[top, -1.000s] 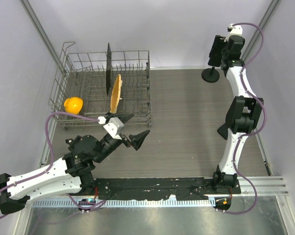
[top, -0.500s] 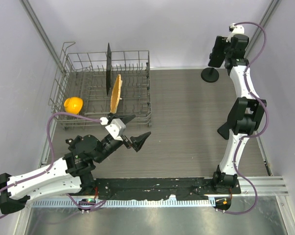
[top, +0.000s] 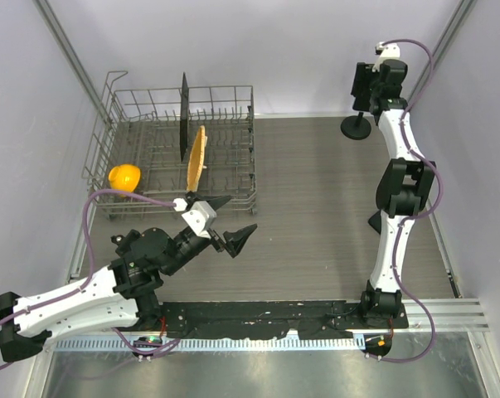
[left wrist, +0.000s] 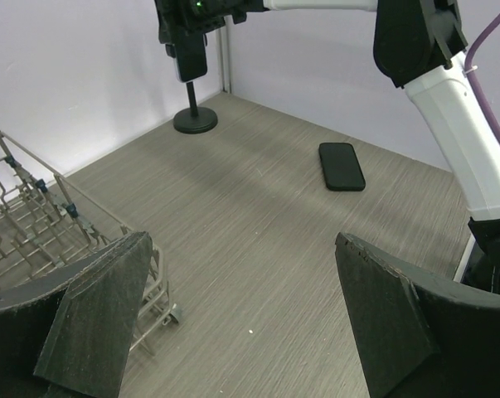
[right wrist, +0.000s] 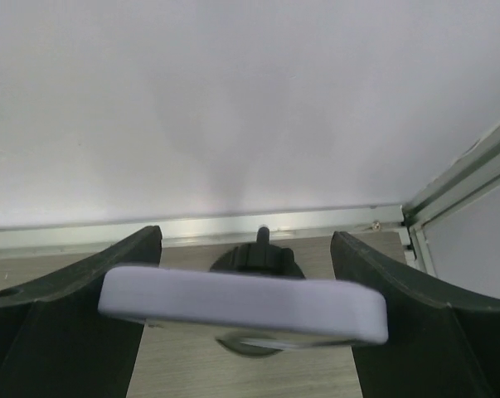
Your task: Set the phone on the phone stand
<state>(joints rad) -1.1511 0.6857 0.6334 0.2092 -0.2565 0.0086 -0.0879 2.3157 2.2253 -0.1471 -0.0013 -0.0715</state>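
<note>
Your right arm reaches into the far right corner, where the phone stand (top: 357,127) sits: a round black base with a thin upright post. The right gripper (right wrist: 245,235) hangs over it with its two dark, wedge-shaped fingers spread wide. In the right wrist view a flat panel (right wrist: 241,303) with rounded ends, pale and blurred, crosses in front of both fingers above the base. From the left wrist view it reads as a dark upright rectangle at the top of the post: it is the phone. You cannot tell whether the fingers touch it.

There is also a smooth black slab with rounded corners. It lies flat on the table (top: 308,191) beside the right arm's lower links, well apart from the stand and nearer to you. In the top view the arm hides part of it. The table has a grey, fine wood-grain surface.

Your left gripper (left wrist: 240,240) hovers over the near left of the table. Its matte black fingers have rough edges, and they are wide apart and empty. It is near the near right corner of a dish rack (top: 142,141) made of thin grey wire. The rack holds a black plate (top: 184,116) upright on edge, a tan plate (top: 197,156) leaning, and a rounded orange cup (top: 124,177) at its near left corner.
</note>
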